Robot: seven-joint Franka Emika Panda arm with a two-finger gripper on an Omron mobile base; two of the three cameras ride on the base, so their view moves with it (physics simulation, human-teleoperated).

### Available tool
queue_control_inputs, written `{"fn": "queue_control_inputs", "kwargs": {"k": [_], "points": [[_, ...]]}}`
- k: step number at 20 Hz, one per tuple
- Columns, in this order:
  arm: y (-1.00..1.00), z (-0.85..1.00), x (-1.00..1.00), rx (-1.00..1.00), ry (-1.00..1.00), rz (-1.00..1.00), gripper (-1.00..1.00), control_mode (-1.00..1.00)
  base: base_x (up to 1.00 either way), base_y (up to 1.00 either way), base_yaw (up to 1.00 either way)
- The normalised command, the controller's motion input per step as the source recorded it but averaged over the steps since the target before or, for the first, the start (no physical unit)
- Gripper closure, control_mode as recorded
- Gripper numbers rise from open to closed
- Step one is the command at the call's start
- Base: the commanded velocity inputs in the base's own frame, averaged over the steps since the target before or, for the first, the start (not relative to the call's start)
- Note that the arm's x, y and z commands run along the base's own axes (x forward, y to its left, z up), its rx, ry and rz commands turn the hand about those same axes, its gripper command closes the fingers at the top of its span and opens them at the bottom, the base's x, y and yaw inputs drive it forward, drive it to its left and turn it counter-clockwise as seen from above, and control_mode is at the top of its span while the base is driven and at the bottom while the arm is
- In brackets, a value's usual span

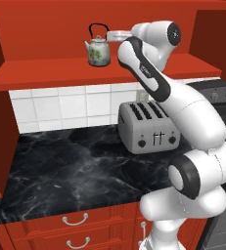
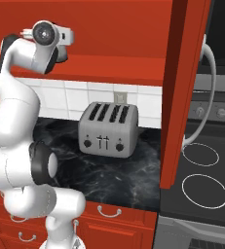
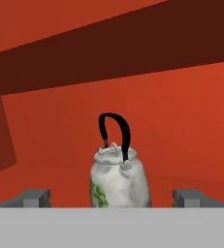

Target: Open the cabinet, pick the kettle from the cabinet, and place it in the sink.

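The red cabinet (image 1: 60, 73) stands open, and its right door (image 2: 182, 87) with a long silver handle (image 2: 209, 87) swings out towards me. On the cabinet shelf sits the small white kettle (image 1: 98, 51), upright, with a floral mark and a black hoop handle. In the hand view the kettle (image 3: 118, 181) stands straight ahead, between the two fingertips (image 3: 33, 197) but farther back. My gripper (image 1: 110, 35) is open, still short of the kettle, and holds nothing. The sink is out of view.
A silver four-slot toaster (image 1: 146, 127) stands on the black marble counter (image 1: 70, 171) below the cabinet, by the white tiled wall. Red drawers (image 1: 75, 219) run along the counter front. A black stove top (image 2: 201, 170) lies to the right, beyond the open door.
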Motion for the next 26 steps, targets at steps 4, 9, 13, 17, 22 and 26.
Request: {"fn": "queue_control_inputs", "kwargs": {"k": [4, 9, 13, 17, 22, 26], "points": [[0.08, 0.00, 0.26, 0.00, 0.00, 0.00, -1.00, -1.00, 0.00, 0.00, 0.00], [0.10, -0.01, 0.27, 0.00, 0.00, 0.00, -1.00, -1.00, 0.00, 0.00, 0.00], [0.06, 0.00, 0.26, 0.00, 0.00, 0.00, -1.00, -1.00, 0.00, 0.00, 0.00], [0.01, 0.00, 0.25, 0.00, 0.00, 0.00, -1.00, -1.00, 0.00, 0.00, 0.00], [0.00, -0.02, 0.20, 0.00, 0.01, 0.00, -1.00, -1.00, 0.00, 0.00, 0.00], [0.02, -0.05, 0.19, 0.00, 0.02, 0.00, -1.00, -1.00, 0.00, 0.00, 0.00]]}}
